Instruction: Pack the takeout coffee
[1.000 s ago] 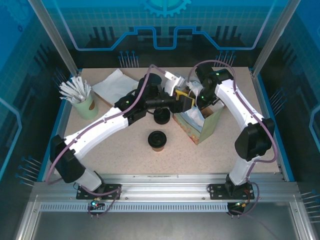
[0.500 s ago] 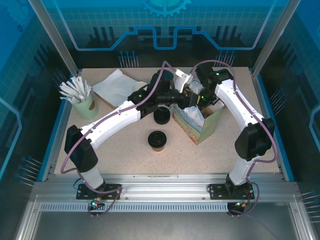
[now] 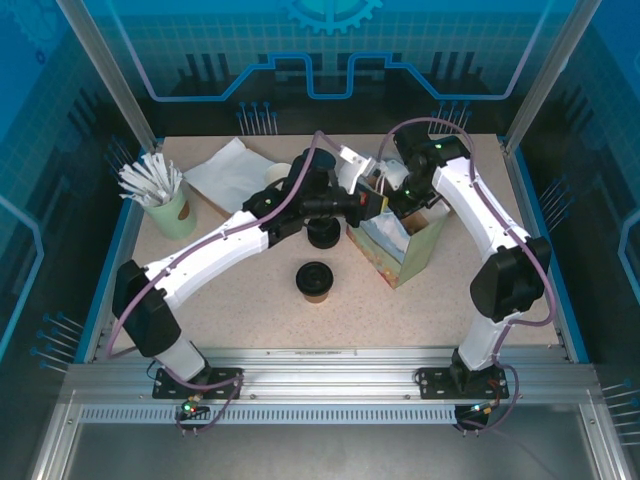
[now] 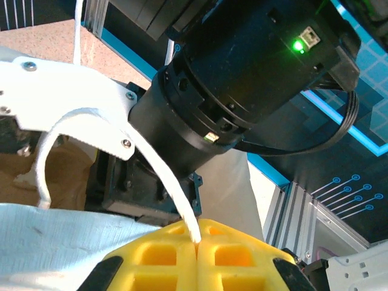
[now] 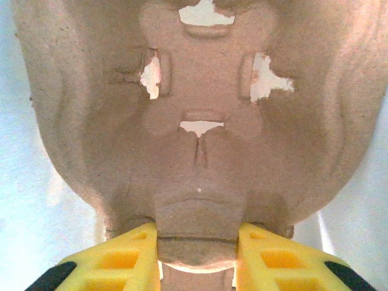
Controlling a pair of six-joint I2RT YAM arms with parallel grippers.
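CHANGE: left fingers (image 4: 159, 265) just clamped on bag (image 3: 415, 250) handle (image 4: 173, 182) | right fingers (image 5: 121, 259) grip tray (image 5: 200, 121) | coffee (image 3: 315, 280) lower centre on bench (image 3: 240, 315), untouched | MEANS: bag likely steadied, coffee still unpacked

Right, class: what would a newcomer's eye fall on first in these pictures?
Both arms meet over the paper bag, right of centre: the left hand pinches its white cord handle, and the right hand grips a pulp cup tray inside it. The takeout coffee stands unpacked on the table, left of the bag.
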